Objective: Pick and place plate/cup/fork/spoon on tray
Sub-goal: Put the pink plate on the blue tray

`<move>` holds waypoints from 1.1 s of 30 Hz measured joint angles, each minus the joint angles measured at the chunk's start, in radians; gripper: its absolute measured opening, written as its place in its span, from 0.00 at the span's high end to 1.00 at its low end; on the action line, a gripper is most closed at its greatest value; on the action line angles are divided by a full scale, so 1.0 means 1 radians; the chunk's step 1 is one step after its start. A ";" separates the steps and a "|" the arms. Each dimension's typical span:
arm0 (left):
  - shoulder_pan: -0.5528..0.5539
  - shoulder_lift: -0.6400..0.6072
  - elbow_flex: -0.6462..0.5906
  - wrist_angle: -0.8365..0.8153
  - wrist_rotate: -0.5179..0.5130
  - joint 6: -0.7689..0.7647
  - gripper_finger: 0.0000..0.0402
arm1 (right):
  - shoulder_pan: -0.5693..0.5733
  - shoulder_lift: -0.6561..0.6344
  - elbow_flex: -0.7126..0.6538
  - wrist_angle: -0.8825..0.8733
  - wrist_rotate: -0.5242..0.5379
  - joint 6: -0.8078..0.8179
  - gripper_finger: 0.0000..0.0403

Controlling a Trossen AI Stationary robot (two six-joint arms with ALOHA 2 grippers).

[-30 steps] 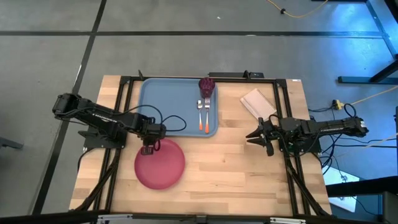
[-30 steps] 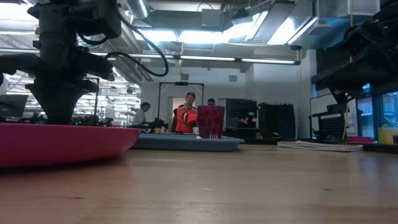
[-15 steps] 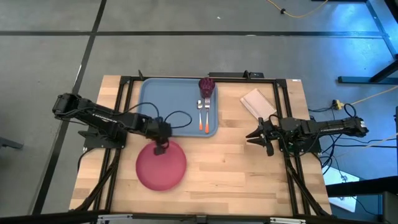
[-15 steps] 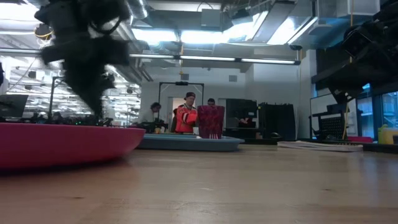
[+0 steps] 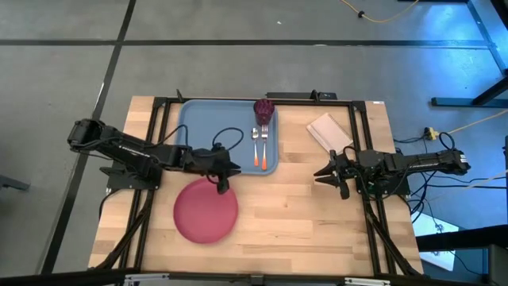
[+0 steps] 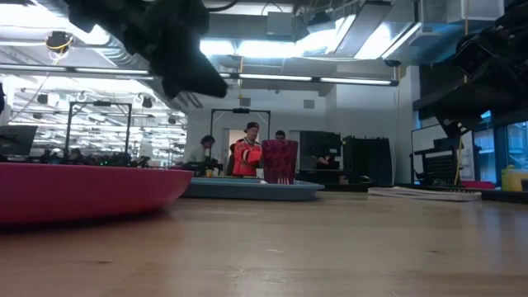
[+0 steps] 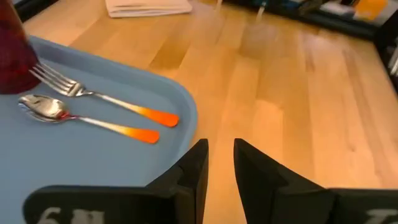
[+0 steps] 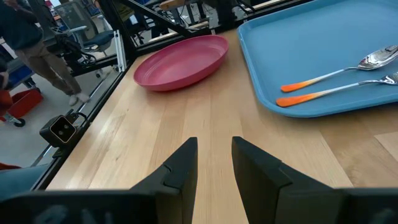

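The pinkish-red plate [image 5: 205, 211] lies flat on the wood table, just near of the light-blue tray [image 5: 214, 131]; it also shows in the low view [image 6: 82, 191] and the right wrist view [image 8: 181, 61]. The maroon cup [image 5: 264, 110] stands on the tray's far right corner. The fork [image 7: 99, 96] and the spoon [image 7: 81, 117] lie side by side on the tray in front of the cup. My left gripper [image 5: 222, 186] hovers over the plate's far right rim by the tray's near right corner, fingers slightly apart and empty [image 7: 221, 146]. My right gripper [image 5: 320, 175] waits at the right, open and empty [image 8: 213, 142].
A pale folded napkin [image 5: 329, 131] lies on the table right of the tray. Bare wood stretches between the plate and my right gripper. Black frame rails [image 5: 361, 151] run along both sides. People stand in the room beyond the table [image 6: 247, 153].
My left gripper has gone from the plate's far rim toward the table's right edge and upward. It has tipped from pointing straight down to slanting forward. The plate still lies on the table.
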 joint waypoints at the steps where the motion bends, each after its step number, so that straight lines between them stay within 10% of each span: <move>1: -0.005 0.009 0.000 0.018 0.000 -0.011 0.83 | 0.000 0.000 0.000 0.000 0.000 0.000 0.74; 12: -0.100 0.200 -0.001 0.310 0.000 0.029 0.83 | 0.000 0.000 0.000 0.000 0.000 0.000 0.74; 20: -0.183 0.304 -0.001 0.760 0.000 0.387 0.83 | 0.000 0.000 0.000 0.000 0.000 0.000 0.74; 33: -0.033 0.142 -0.048 0.568 0.102 0.465 0.83 | 0.000 0.000 0.000 0.000 0.000 0.000 0.74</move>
